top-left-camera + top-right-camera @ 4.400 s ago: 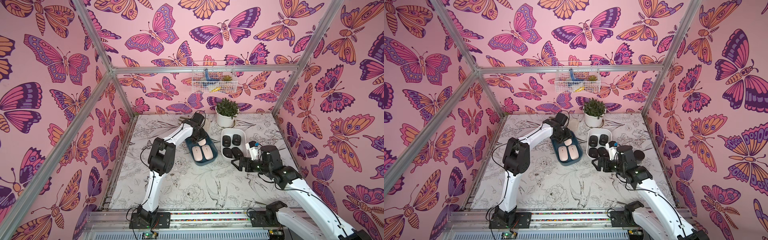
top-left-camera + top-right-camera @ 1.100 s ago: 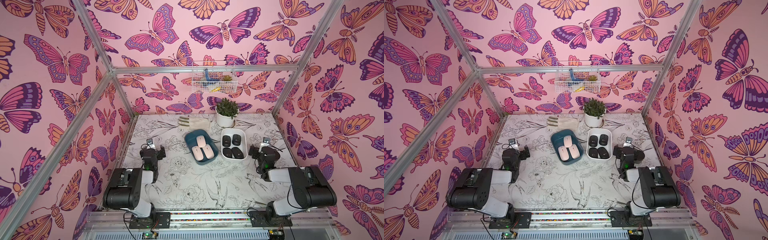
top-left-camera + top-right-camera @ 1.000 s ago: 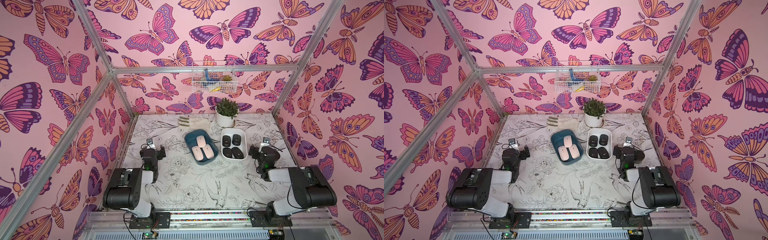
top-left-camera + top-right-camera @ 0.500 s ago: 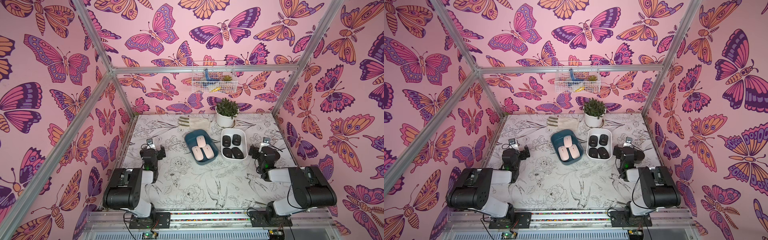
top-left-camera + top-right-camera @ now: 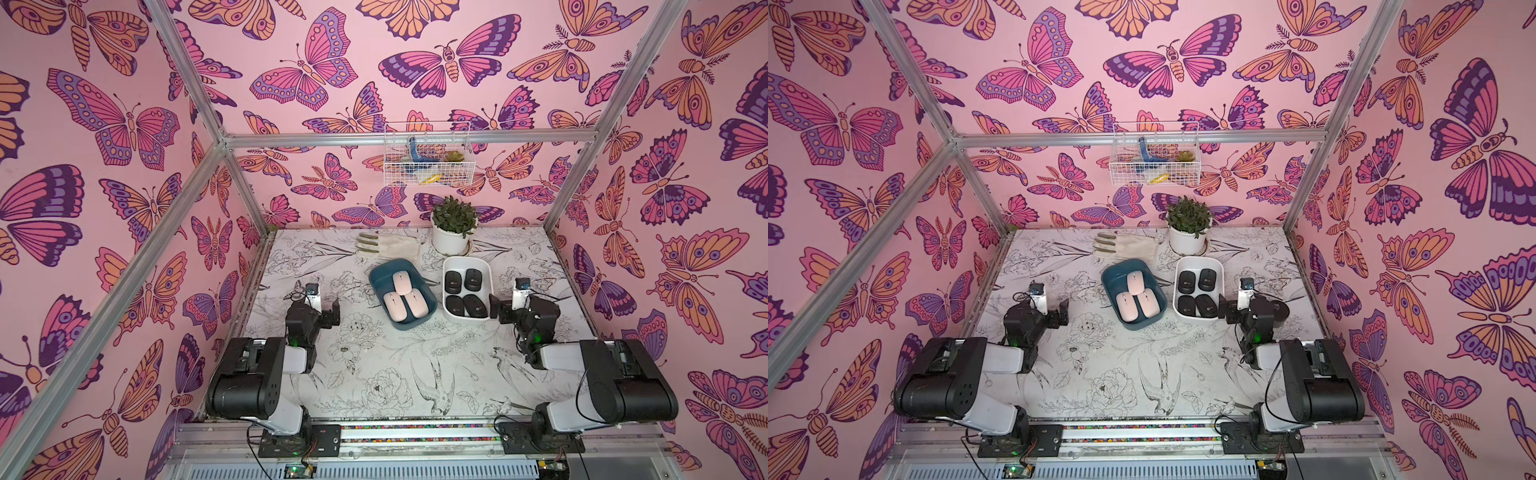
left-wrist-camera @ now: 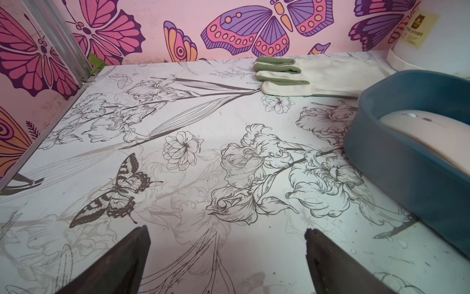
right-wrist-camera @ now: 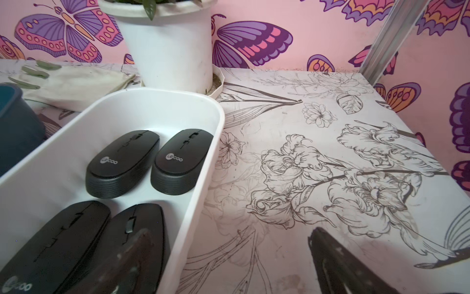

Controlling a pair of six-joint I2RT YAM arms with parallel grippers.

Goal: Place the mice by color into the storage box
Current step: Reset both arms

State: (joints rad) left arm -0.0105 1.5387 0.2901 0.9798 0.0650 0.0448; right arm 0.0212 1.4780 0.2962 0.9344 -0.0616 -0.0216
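3 pink mice (image 5: 402,296) in blue bin (image 5: 379,277), 4 black mice (image 5: 464,291) in white bin (image 5: 487,266). Both grippers, left gripper (image 6: 226,257) and right gripper (image 7: 229,257), jaws apart, empty. Looks sorted; hold arms clear.

A white-and-green glove (image 5: 388,247) is lying flat well ahead of the left gripper, beside a potted plant (image 5: 453,226) that is standing ahead of the right gripper, under a hanging wire basket (image 5: 428,160).

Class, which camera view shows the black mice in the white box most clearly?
The right wrist view: the black mice lie close up in the white box, logos readable, though the nearest are cropped. Both top views show all four small. The left wrist view shows none.
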